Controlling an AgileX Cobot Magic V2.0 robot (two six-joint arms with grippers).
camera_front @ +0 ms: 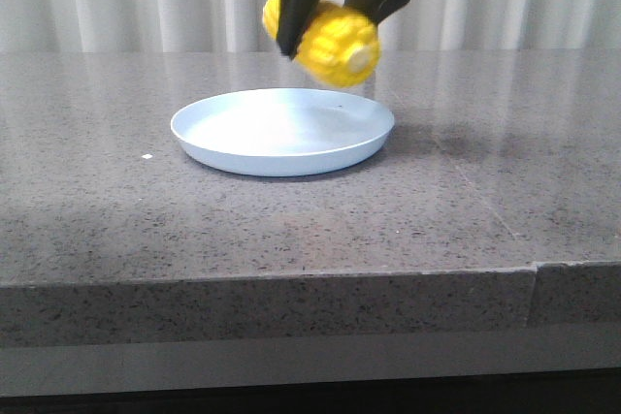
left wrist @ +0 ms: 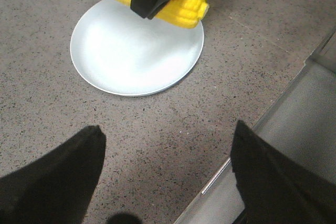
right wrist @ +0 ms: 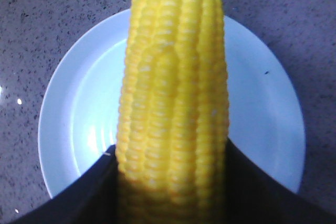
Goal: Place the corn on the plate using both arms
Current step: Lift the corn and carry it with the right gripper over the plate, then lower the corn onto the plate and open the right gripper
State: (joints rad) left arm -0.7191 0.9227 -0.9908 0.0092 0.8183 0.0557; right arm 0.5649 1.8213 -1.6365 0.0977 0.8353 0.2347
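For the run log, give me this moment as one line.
right gripper: shut on corn | corn: held above plate | left gripper: open, empty | plate: empty
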